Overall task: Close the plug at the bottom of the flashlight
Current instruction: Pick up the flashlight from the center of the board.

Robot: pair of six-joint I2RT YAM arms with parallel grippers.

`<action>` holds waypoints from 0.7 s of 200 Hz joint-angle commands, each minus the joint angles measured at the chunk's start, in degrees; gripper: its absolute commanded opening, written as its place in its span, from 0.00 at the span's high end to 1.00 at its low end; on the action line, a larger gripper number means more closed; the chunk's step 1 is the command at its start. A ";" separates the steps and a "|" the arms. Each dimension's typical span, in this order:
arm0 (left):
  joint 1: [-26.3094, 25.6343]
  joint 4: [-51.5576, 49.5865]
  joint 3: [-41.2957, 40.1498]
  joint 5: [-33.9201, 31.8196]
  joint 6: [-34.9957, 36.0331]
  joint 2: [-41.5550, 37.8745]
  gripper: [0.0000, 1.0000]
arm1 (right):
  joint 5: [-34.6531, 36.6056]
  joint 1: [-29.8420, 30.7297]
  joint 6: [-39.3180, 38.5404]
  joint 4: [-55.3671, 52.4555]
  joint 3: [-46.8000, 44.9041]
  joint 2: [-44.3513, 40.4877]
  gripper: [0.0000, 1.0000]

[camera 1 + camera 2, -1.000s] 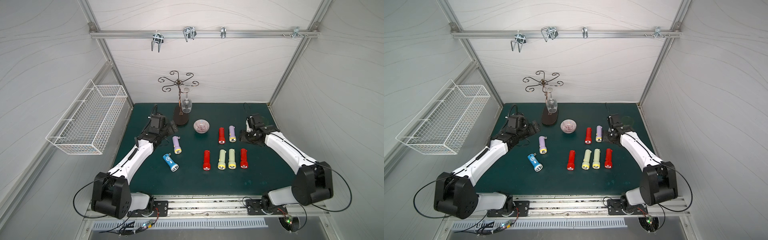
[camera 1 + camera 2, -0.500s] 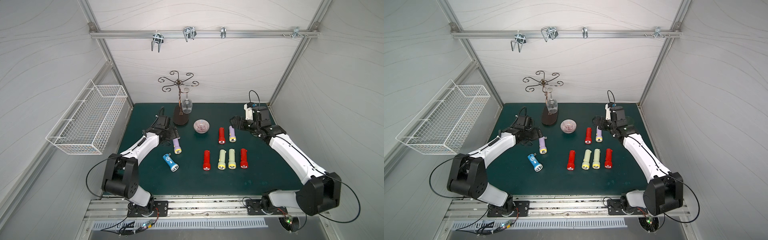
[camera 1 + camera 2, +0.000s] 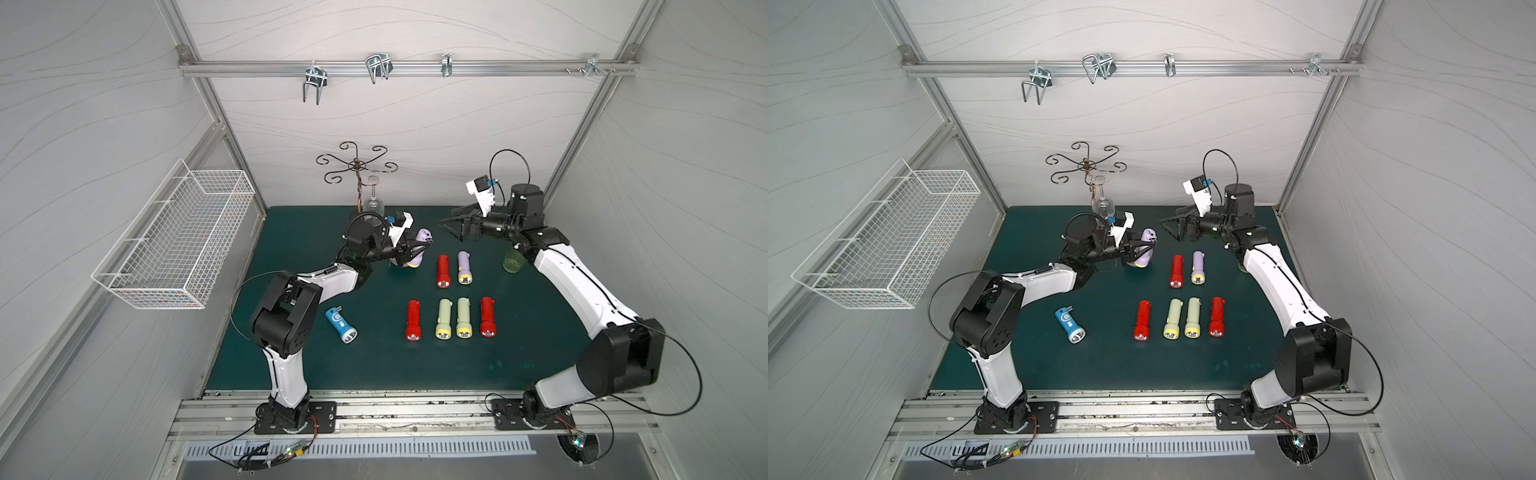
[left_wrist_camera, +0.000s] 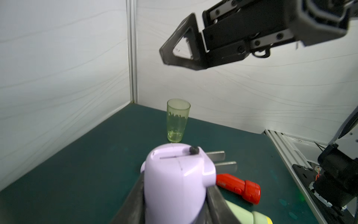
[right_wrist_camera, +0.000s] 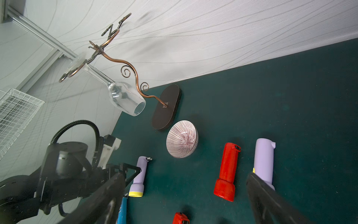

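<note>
Quick heads-up, a lot changes in this last second. The lilac flashlight [image 3: 424, 237] is no longer lying flat on the green mat [image 3: 316, 365]. Your left gripper [image 3: 419, 252] has it pinched by the body and holds it tipped up, yellow lens end down and tail end up. It sits near the mat's far edge, about mid-width, just to the right of the wine glass rack [image 3: 356, 166]. I can't tell if the lens end touches the mat or hangs just clear of it. In the left wrist view the plug prongs [image 4: 215, 155] stick straight out sideways from the tail, so the plug is open and the actual job isn't done yet. Your right gripper [image 3: 449, 220] is the other change: it's come away from the green cup [image 3: 513, 262] by the far right corner. It now hangs in the air near the flashlight's tail and a little higher, jaws spread wide, nothing in them, tips aimed at it. To me that reads as setup finished, and next is pushing the prongs flat into the tail. Watch out: that push lands up at the tail, away from where the fingers hold, so the flashlight could swivel in the grip. The blue flashlight [image 3: 340, 326] toward the left edge also shows its prongs out, nobody touching it.
</note>
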 commanded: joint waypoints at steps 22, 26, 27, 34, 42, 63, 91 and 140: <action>-0.63 -1.98 4.73 -2.39 1.50 3.98 0.21 | 1.84 -0.11 -2.45 -2.20 -0.91 -0.77 0.01; -0.63 -2.10 4.88 -2.51 1.45 4.35 0.23 | 2.01 -0.13 -2.65 -2.35 -0.99 -0.77 0.01; -0.63 -2.08 4.99 -2.52 1.49 4.42 0.23 | 2.04 -0.10 -2.70 -2.36 -1.02 -0.72 0.01; -0.68 -2.20 5.16 -2.67 1.53 5.11 0.25 | 2.63 -0.08 -2.84 -2.54 -1.04 -0.56 0.01; -0.68 -2.07 5.51 -2.49 1.64 5.91 0.28 | 3.68 -0.17 -2.78 -2.85 -1.04 -0.27 0.01; -0.64 -2.35 6.79 -2.39 1.45 7.92 0.34 | 5.27 -0.23 -2.71 -4.03 -0.07 0.71 0.01; -0.64 -2.13 7.84 -1.60 1.62 9.83 0.43 | 4.58 -0.53 -2.22 -1.70 -1.65 -0.03 0.01; -0.63 -1.97 7.73 -1.38 1.96 11.87 0.54 | 1.64 -1.75 -1.44 3.53 -4.55 -0.88 0.01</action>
